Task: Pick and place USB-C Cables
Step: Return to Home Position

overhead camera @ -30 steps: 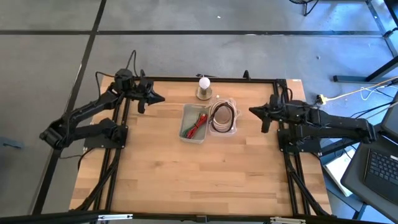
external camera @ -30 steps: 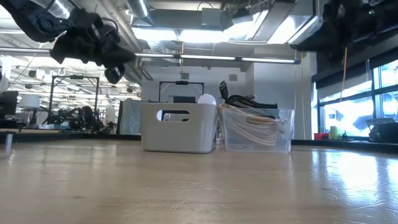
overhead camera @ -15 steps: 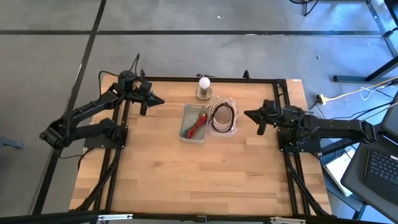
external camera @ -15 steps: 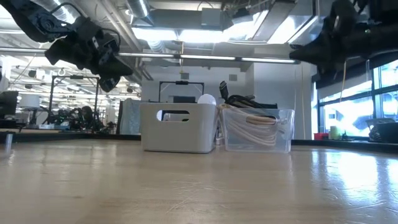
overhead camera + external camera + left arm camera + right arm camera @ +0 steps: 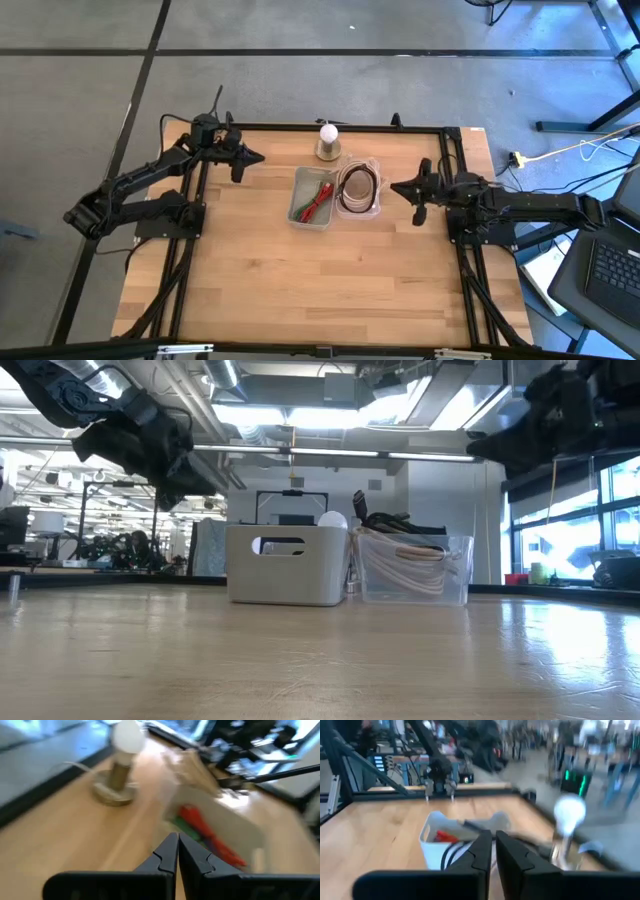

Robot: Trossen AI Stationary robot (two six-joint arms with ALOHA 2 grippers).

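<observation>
A white bin (image 5: 311,199) at the table's far middle holds short red and green cable bundles (image 5: 202,827). Right of it a clear bin (image 5: 359,188) holds cream-white coils and a black loop (image 5: 405,550). My left gripper (image 5: 262,158) hangs shut and empty above the table, left of the bins. My right gripper (image 5: 392,187) hangs shut and empty above the table, right of the clear bin. Each wrist view shows its fingers closed together (image 5: 178,851) (image 5: 493,845).
A white ball on a round metal base (image 5: 328,140) stands just behind the bins near the far edge. The wooden table (image 5: 320,280) is bounded by a black frame. The near half of the table shows bare wood.
My right gripper has moved toward the table's left edge, closer to the clear bin. My left gripper has moved a little down. The bins and cables have stayed still.
</observation>
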